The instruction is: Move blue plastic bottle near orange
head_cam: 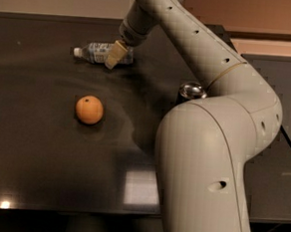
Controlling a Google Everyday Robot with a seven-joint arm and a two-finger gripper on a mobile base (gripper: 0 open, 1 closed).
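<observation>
The blue plastic bottle (96, 52) lies on its side at the back of the dark table (33, 145), white cap pointing left. The orange (89, 109) sits nearer the front, a good hand's width in front of the bottle and apart from it. My gripper (115, 55) reaches down from the arm onto the bottle's right end and covers part of it. Whether it holds the bottle cannot be told.
A dark can with a silver top (191, 90) stands right of centre, mostly hidden behind my arm (207, 157), which fills the right side of the view. The table's front edge (54, 212) runs along the bottom.
</observation>
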